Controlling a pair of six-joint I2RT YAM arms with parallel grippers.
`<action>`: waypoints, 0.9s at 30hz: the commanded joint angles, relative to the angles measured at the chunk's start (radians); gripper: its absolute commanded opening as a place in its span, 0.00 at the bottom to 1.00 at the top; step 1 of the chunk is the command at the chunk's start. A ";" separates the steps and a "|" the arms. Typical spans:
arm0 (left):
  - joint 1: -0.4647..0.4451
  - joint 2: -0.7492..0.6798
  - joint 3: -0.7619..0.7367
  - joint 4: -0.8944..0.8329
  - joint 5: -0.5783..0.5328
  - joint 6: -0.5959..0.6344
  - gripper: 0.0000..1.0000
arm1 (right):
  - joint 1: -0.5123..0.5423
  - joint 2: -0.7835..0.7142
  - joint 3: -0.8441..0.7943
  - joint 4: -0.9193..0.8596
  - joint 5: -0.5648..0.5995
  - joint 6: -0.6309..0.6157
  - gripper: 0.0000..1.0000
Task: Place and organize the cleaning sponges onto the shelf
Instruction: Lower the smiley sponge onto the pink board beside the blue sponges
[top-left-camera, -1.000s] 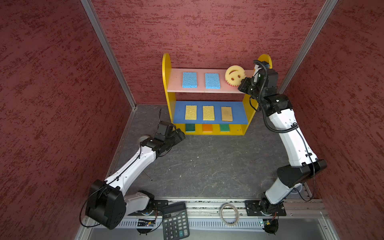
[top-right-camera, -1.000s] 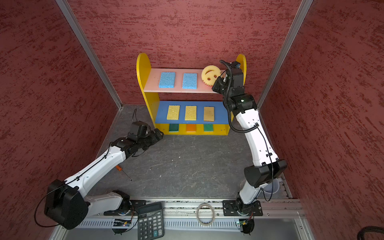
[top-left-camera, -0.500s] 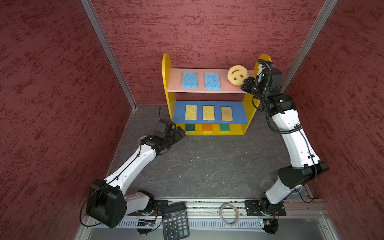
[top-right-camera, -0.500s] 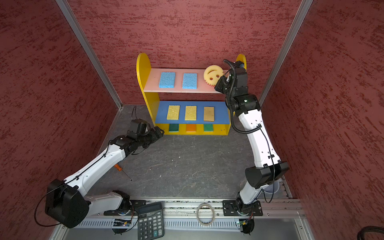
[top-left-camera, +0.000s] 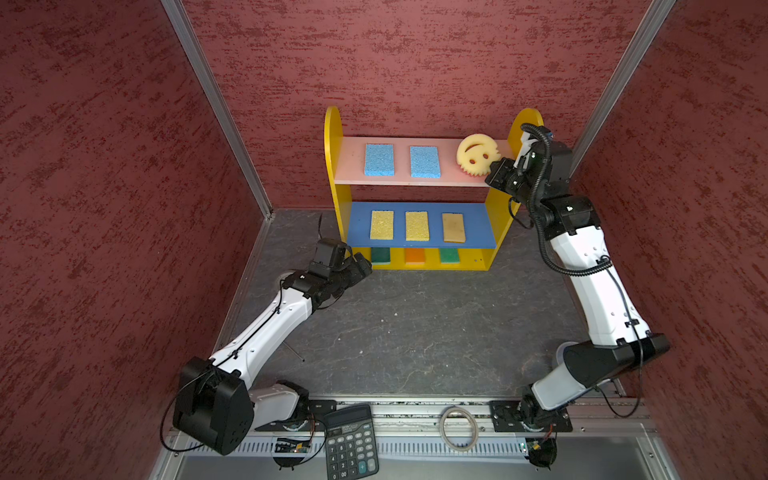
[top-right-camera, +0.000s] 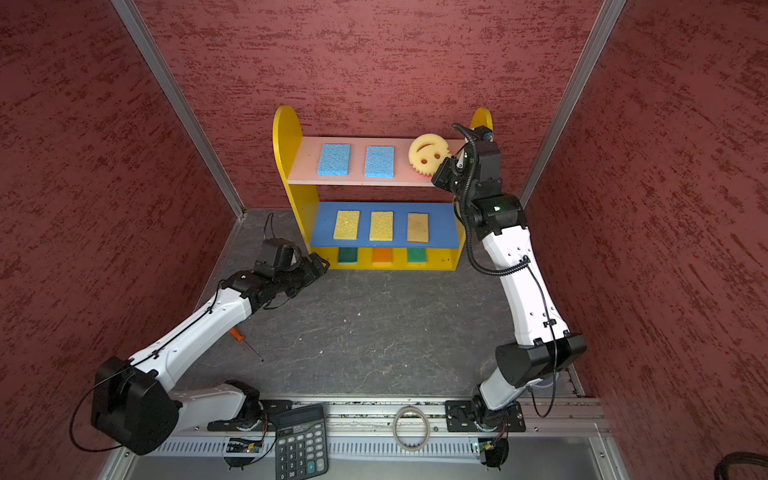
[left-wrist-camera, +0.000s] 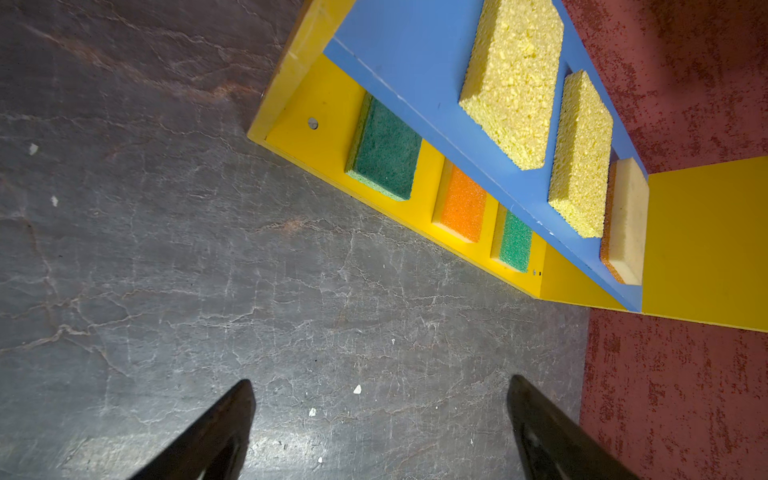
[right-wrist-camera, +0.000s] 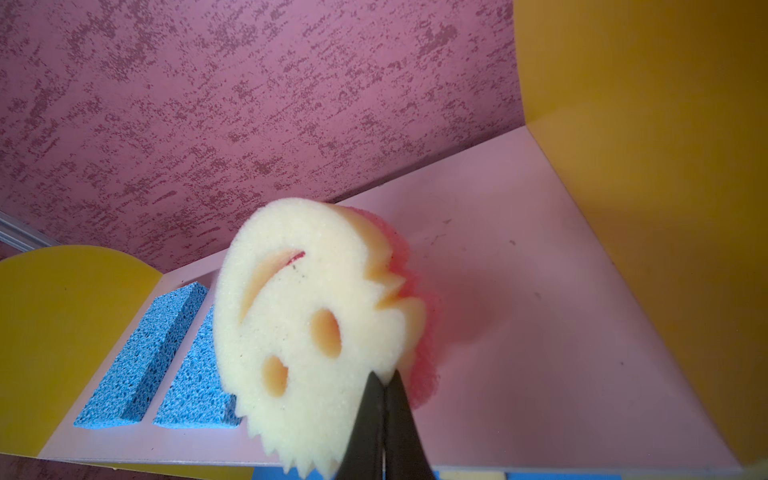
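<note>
Yellow foam is what the coming move is turning on. In a top view the round smiley sponge (top-left-camera: 478, 156) is sitting over the three o'clock end of the pink top board (top-left-camera: 446, 176) of the shelf (top-left-camera: 332, 137). It is tipped up rather than lying flat, and the right gripper (top-left-camera: 495, 165) is pinching its rim. From that claw the sponge is lying toward ten o'clock, with two blue sponges (top-left-camera: 379, 160) lying flat beyond it toward nine. The left gripper (top-left-camera: 362, 266) is hanging low by the shelf's seven o'clock corner, well apart from the top board, so the right arm is plainly the nearer one.

In the left wrist view, the left claw's fingers (left-wrist-camera: 232, 415) are standing spread over bare grey floor (left-wrist-camera: 166, 249), holding nothing.

In the right wrist view, the right claw's tips are pressing together on the sponge's toothed edge. The face is leaning, with its pink underside turned toward the board. Whether the far rim is touching the board cannot be told. Bare pink board is showing between the sponge and the yellow side wall (right-wrist-camera: 644, 166). The move is likely calling for tilting the face level, then letting go.
</note>
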 joint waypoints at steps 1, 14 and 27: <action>0.006 0.005 0.020 -0.001 0.008 -0.007 0.94 | -0.012 -0.002 -0.005 0.027 -0.017 0.013 0.00; 0.006 0.015 0.021 0.000 0.012 -0.009 0.94 | -0.033 -0.001 -0.024 0.047 -0.022 0.027 0.19; 0.005 0.023 0.021 0.004 0.014 -0.013 0.95 | -0.041 0.044 0.083 0.006 -0.063 0.013 0.23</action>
